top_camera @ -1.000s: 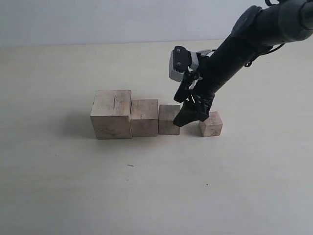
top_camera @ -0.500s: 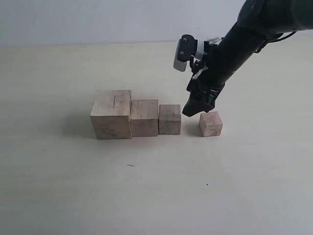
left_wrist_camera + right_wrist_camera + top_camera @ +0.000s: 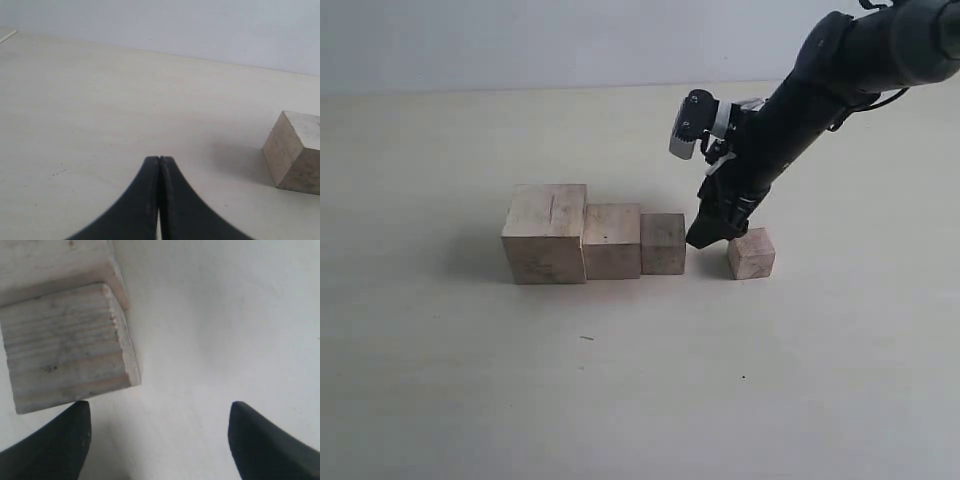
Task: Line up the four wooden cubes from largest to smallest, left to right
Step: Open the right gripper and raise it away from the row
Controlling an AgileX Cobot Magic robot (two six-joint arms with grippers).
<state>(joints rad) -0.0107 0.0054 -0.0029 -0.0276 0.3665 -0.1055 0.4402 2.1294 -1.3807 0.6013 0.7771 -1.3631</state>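
Pale counter [image 3: 620, 400], three touching cubes [image 3: 612, 241] left of smallest cube [image 3: 751, 253], right jaws wide beside it, left jaws pressed together.

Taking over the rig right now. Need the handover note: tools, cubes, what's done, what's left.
Left tool: shut, holding nothing, out of the exterior view.
Right tool: open, holding nothing, low in the gap between the third cube and the smallest cube. Whether it touches the third cube is unclear.
Cubes: the largest cube, second cube and third cube touch in a row, descending left to right. The smallest cube sits at the right end, apart from them.
Done: size order is correct.
Left: probably bring the smallest cube up against the third cube, if a tight row is wanted.
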